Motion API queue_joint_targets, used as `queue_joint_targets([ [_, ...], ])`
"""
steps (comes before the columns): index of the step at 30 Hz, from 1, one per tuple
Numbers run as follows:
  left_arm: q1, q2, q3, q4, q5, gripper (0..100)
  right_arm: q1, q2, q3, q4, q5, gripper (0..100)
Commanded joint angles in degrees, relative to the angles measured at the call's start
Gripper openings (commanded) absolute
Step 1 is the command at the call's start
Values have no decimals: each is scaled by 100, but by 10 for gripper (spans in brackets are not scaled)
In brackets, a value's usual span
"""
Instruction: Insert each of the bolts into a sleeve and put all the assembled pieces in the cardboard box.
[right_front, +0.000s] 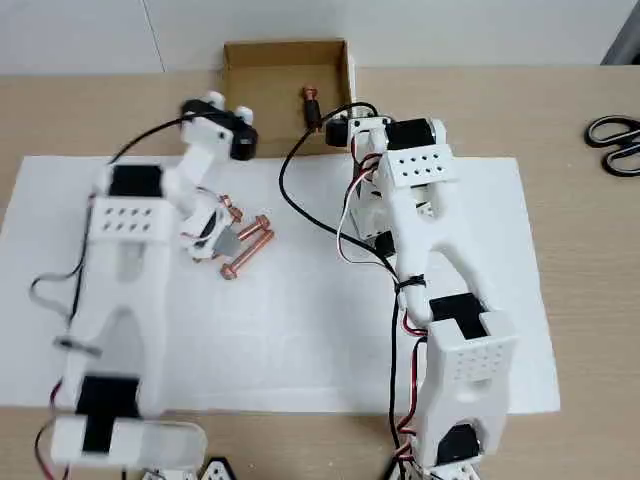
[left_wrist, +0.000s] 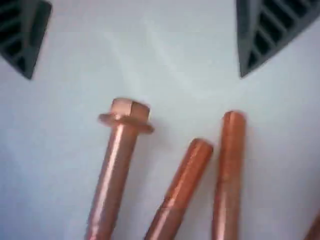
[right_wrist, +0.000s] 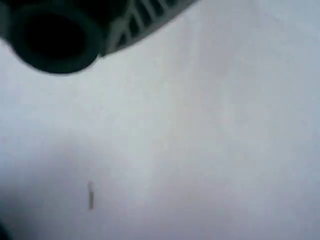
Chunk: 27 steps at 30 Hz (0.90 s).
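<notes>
Three copper bolts (left_wrist: 122, 150) lie side by side on the white sheet (right_front: 330, 330); one shows its hex head. My left gripper (left_wrist: 145, 35) hangs open right over them, its grey fingertips (left_wrist: 22, 35) spread wide, and sits beside the bolts (right_front: 245, 250) in the high view. A black sleeve (right_wrist: 55, 42) rests against the ribbed finger (right_wrist: 140, 20) of my right gripper (right_wrist: 85, 35), held above bare sheet. The right arm (right_front: 415, 190) stands mid-sheet just below the cardboard box (right_front: 240, 75). One copper-and-black assembled piece (right_front: 312, 105) lies in the box.
Black-handled scissors (right_front: 615, 140) lie on the wooden table at the far right. Black and red cables (right_front: 300, 190) loop between the box and the right arm. Open sheet spreads between the two arms.
</notes>
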Motion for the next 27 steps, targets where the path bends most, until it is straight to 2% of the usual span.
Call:
queue_joint_targets([
  [1,62,651,-796,-105,-35,250,48,-391,-97,66,62,4],
  [6,62,1618,-1684,-70,-35,175,48,-382,-88,75,62,4],
  [10,62,2092,-2070,-53,-26,174,40,-382,-88,127,62,4],
  [19,404,2312,-2149,-62,-35,169,31,-382,-88,127,62,4],
  [27,404,2321,-2123,-264,-35,169,22,-382,-88,136,62,4],
])
